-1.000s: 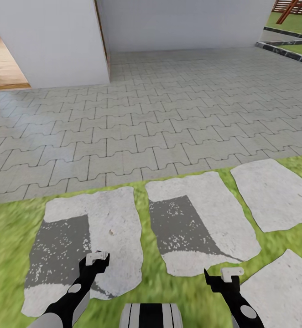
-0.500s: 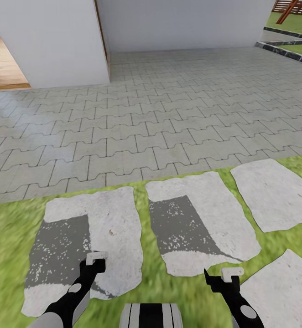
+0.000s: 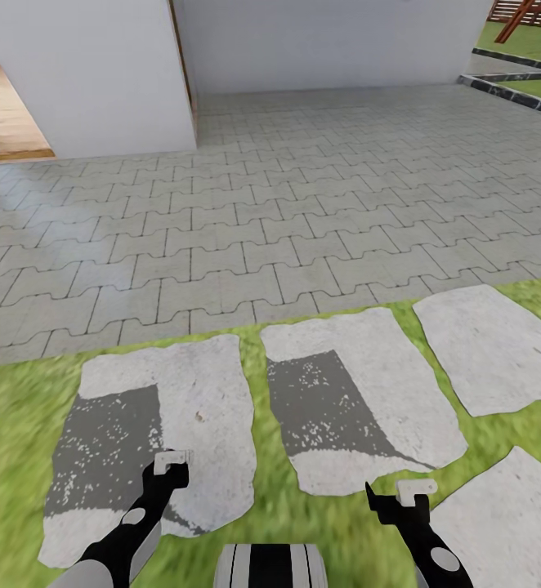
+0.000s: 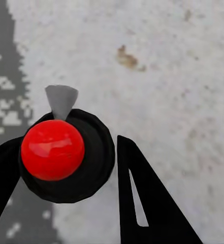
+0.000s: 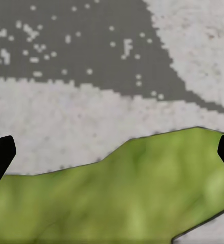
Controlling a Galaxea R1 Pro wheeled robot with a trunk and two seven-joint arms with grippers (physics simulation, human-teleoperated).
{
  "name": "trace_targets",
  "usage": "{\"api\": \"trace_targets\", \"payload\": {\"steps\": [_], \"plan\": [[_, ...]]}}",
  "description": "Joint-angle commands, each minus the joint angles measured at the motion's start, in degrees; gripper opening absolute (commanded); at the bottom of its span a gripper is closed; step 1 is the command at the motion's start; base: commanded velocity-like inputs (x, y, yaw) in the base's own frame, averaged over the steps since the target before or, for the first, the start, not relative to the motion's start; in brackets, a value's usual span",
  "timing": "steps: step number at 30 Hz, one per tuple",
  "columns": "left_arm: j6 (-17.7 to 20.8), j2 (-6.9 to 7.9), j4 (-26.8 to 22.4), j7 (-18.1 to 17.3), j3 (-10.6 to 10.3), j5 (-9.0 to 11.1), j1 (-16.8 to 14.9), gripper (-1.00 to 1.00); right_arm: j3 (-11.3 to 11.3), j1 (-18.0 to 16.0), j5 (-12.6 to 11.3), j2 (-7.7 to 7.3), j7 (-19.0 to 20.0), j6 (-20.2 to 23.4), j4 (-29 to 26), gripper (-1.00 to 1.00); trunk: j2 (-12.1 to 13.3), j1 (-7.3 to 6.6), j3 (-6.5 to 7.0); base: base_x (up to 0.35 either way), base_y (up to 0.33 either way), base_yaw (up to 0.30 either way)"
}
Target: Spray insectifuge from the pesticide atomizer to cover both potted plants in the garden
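Observation:
In the left wrist view, the pesticide atomizer shows as a round black body with a glossy red cap and a small grey nozzle. It sits between the two black fingers of my left gripper, which is shut on it. In the head view the left gripper hangs low over a grey stepping stone in the lawn of the garden. My right gripper is open and empty above a grass strip between stones. The potted plants are out of view.
Several stepping stones lie ahead in the grass. Beyond them spreads grey interlocking paving up to a white building wall with an open doorway. A dark kerb and a wooden frame stand far right.
The left gripper's tip has shifted slightly left and settled. The right arm and the view have not moved.

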Motion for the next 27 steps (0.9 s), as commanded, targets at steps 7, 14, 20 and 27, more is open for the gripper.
{"api": "trace_targets", "payload": {"steps": [7, 14, 20, 27], "plan": [[-0.03, -0.07, -0.02, -0.01, -0.18, 0.34, -0.01, -1.0, -0.02, -0.02, 0.04, 0.0, 0.01, -0.17, -0.01, 1.0, 0.07, -0.16, 1.3, 0.0, 0.0, 0.0], [-0.03, -0.09, 0.0, -0.01, -0.18, 0.34, -0.01, -1.0, -0.02, -0.02, 0.04, 0.0, 0.01, -0.17, -0.09, 1.0, 0.16, -0.35, 2.85, 0.0, 0.0, 0.0], [0.02, -0.09, 0.05, -0.01, -0.18, 0.34, -0.01, -1.0, 0.02, -0.02, -0.03, 0.0, 0.01, -0.21, -0.08, 1.0, 0.24, -0.5, 4.18, 0.0, 0.0, 0.0], [0.15, -0.09, 0.08, -0.01, -0.17, 0.2, -0.01, -1.0, 0.15, -0.02, -0.05, 0.24, -0.12, -0.4, -0.07, 1.0, 0.34, -0.68, 5.73, 0.0, 0.0, 0.0]]}}
